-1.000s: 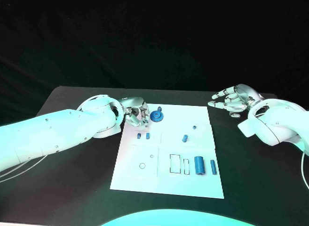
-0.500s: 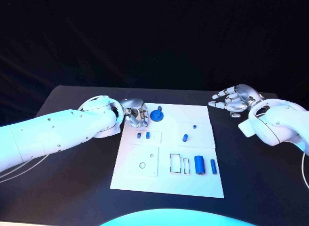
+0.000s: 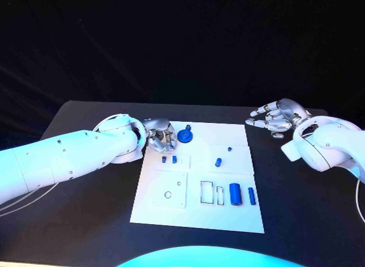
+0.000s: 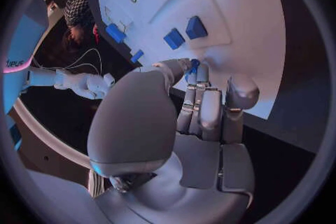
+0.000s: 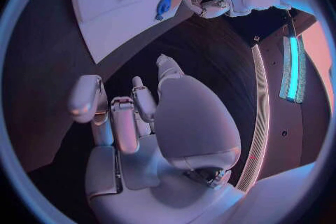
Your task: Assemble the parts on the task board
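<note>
The white task board [image 3: 196, 214] lies in the middle of the table. My left hand [image 3: 160, 139] hovers at its far left corner with fingers curled; in the left wrist view the thumb and a finger pinch a small blue part [image 4: 192, 65]. Just right of that hand stands a round blue part [image 3: 186, 136]. Two small blue parts [image 3: 169, 159] sit side by side below it, and another blue part [image 3: 218, 162] lies mid-board. A blue cylinder [image 3: 235, 194] and a thin blue bar [image 3: 252, 195] lie near the right edge. My right hand [image 3: 274, 118] hangs beyond the board's far right corner, fingers apart, holding nothing.
The black table [image 3: 86, 211] surrounds the board with free room on both sides and in front. Outlined slots [image 3: 207, 192] and a small ring mark [image 3: 167, 195] show on the board's near half.
My left hand has shifted slightly at the board's far left corner. The right hand and the parts on the board have not moved.
</note>
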Robot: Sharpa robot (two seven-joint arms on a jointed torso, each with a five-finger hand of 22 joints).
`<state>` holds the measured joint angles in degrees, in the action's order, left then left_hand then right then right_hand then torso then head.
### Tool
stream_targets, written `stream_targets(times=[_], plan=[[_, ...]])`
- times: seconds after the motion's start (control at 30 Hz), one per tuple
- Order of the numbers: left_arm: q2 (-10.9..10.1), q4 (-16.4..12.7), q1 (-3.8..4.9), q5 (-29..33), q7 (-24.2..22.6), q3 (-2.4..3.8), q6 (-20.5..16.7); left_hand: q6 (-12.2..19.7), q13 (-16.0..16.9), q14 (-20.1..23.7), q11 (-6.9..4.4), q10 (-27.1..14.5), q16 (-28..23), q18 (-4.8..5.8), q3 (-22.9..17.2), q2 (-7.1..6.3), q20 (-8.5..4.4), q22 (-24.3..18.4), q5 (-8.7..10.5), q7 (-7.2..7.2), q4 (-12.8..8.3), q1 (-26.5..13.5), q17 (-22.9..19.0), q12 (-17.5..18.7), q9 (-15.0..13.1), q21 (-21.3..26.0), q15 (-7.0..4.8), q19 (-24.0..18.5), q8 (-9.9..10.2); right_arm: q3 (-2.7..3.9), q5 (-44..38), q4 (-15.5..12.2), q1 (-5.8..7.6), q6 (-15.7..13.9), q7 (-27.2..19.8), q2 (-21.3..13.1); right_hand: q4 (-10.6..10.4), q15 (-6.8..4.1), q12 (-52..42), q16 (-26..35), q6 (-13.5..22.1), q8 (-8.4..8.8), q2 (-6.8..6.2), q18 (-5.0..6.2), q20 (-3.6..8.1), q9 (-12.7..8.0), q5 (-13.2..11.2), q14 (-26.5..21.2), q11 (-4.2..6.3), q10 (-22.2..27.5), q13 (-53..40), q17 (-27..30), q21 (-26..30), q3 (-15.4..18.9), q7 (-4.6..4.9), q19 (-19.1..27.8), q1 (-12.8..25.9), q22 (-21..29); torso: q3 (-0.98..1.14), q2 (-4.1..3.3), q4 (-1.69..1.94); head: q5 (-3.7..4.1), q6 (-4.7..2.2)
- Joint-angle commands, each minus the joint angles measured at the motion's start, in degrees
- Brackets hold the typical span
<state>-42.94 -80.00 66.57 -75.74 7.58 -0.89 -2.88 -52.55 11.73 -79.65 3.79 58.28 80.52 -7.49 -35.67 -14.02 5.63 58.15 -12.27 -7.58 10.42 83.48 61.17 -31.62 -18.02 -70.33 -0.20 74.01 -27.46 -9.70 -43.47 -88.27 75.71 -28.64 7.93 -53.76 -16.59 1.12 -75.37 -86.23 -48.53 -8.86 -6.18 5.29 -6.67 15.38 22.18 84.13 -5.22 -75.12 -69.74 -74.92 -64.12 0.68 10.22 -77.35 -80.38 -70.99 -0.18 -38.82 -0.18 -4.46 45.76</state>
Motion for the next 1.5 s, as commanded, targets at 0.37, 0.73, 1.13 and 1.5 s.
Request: stream_targets(times=[0.37,0.73,1.13,1.5], plan=[[0.89,0.78,-0.56,-0.96,-0.99,-0.10,0.11,-0.27,-0.08,-0.06,0.07,0.24,-0.08,0.70,0.07,-0.12,0.04,-0.07,0.36,-0.19,-0.46,-0.34,-0.26,0.32,0.05,-0.09,-0.01,0.03,0.33,0.00,-0.44,-0.08,-0.04,0.27,-0.72,0.01,-0.01,-0.45,0.21,0.25,-0.40,-0.31,0.57,0.70,0.07,-0.10,0.20,3.36,0.18,0.08,0.05,-4.76,0.19,-0.20,-0.20,0.41,0.22,0.05,-0.02,-0.03,-0.04,0.11,-0.04],[1.00,1.08,-0.84,-2.93,-0.55,-0.11,-0.14,-0.66,-0.01,0.00,-0.03,0.67,-0.15,0.75,-0.06,0.03,0.06,0.18,0.41,-0.12,-0.85,-0.10,-0.41,0.45,0.01,-0.24,-0.06,0.09,0.40,0.00,-0.43,-0.11,-0.04,0.32,-0.71,-0.01,0.00,-0.48,0.21,0.26,-0.41,-0.32,0.59,0.69,0.09,-0.13,0.24,3.38,0.20,0.05,0.06,-4.81,0.22,-0.26,-0.21,0.39,0.23,0.05,0.01,0.01,0.01,0.20,0.10],[0.84,0.98,-0.88,-3.38,-0.26,-0.11,-0.96,-1.75,0.40,-0.38,-0.34,1.72,0.08,0.84,-0.08,0.19,-0.05,0.82,0.39,0.12,-1.62,0.10,0.02,0.37,-0.22,-0.69,-0.31,0.37,0.28,0.00,-0.40,-0.03,-0.07,0.38,-0.74,0.12,0.00,-0.48,0.21,0.26,-0.41,-0.32,0.59,0.69,0.09,-0.13,0.24,3.38,0.20,0.05,0.06,-4.81,0.22,-0.26,-0.21,0.39,0.23,0.05,-0.01,-0.01,-0.03,0.25,0.20],[0.80,0.89,-0.90,-2.79,-0.35,-0.11,-2.09,-2.27,0.70,-0.57,-0.54,2.11,0.19,0.89,-0.15,0.36,-0.17,1.17,0.29,0.29,-2.02,0.24,0.22,0.26,-0.41,-0.93,-0.48,0.55,0.17,0.00,-0.39,-0.09,-0.08,0.34,-0.73,0.07,0.00,-0.48,0.21,0.26,-0.41,-0.32,0.59,0.69,0.09,-0.13,0.24,3.38,0.20,0.05,0.06,-4.81,0.22,-0.26,-0.21,0.39,0.23,0.05,0.02,-0.01,0.01,0.27,0.20]])
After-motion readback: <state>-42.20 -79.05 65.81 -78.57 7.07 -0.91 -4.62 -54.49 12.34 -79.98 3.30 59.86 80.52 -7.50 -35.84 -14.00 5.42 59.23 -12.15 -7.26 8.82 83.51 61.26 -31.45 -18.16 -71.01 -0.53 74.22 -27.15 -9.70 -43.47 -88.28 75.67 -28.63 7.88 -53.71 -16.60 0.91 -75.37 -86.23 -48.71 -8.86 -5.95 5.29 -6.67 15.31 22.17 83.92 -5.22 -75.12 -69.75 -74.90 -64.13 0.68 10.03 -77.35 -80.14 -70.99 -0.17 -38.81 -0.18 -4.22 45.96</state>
